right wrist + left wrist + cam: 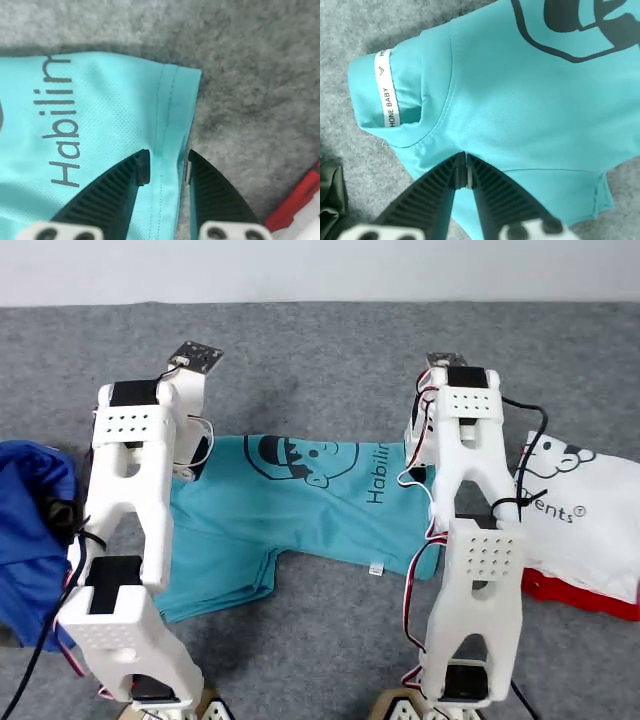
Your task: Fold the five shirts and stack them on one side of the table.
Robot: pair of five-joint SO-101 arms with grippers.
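Left gripper [465, 172]: jaws closed together, pinching a fold of the teal shirt [290, 510] just beside its collar. Right gripper [165, 167]: jaws parted, straddling the same shirt's stitched hem edge, not clamped on it.

The teal shirt lies spread and partly creased between the two arms, which cover both its ends in the high view.

A blue shirt [25, 530], bunched and cut off at the frame edge, lies beyond the collar end. Beyond the hem end, a white shirt [580, 510] hides most of a red garment [580, 595].

Surface: grey felt-like table cover [320, 350], with a pale wall [320, 270] behind. The teal shirt carries a white neck label [387, 90] and dark chest print.
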